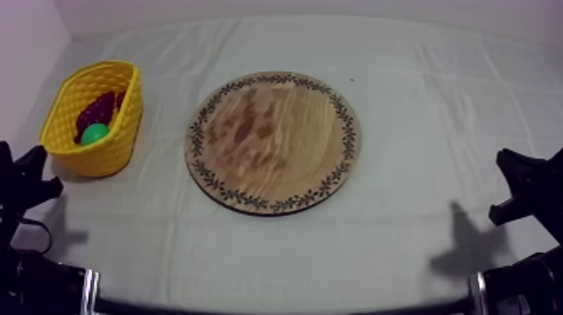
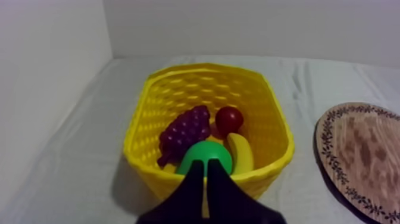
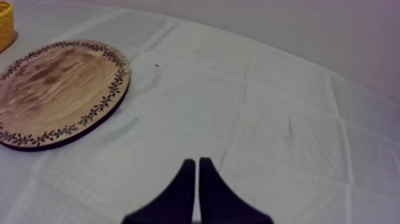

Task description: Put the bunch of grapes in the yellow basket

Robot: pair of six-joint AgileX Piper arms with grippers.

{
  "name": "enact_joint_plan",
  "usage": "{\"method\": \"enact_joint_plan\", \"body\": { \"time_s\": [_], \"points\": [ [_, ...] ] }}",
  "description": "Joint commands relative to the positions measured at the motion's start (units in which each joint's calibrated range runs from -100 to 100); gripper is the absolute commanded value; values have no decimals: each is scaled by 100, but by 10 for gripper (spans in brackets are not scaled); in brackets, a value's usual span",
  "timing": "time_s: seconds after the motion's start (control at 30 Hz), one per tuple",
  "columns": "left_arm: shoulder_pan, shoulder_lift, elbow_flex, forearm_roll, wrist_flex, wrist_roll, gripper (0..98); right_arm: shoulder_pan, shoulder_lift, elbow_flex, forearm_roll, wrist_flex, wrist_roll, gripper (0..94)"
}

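The bunch of grapes (image 1: 100,107) lies inside the yellow basket (image 1: 117,144) at the table's left. In the left wrist view the purple grapes (image 2: 186,132) rest there beside a small red fruit (image 2: 229,119), a banana (image 2: 241,154) and a round green thing (image 2: 205,158). My left gripper (image 2: 205,170) is shut on nothing, just in front of the basket (image 2: 268,176). In the top view my left gripper (image 1: 42,172) sits low at the left edge. The round wooden board (image 1: 272,141) is bare. My right gripper (image 3: 196,164) is shut, over plain cloth to the right of the board (image 3: 56,89).
A wall runs close behind and to the left of the basket. Wrinkled cloth stretches between the board and my right gripper (image 1: 513,180). The basket's edge (image 3: 5,24) shows beyond the board in the right wrist view.
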Motion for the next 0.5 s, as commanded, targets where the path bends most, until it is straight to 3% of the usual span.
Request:
{"method": "enact_joint_plan", "body": {
  "time_s": [0.0,0.47],
  "points": [
    [2,0,3,1,11,18,0,2,-1,-3,1,0,-1,4],
    [-48,-1,10,-6,4,-116,0,2,-1,-3,1,0,-1,4]
  ]
}}
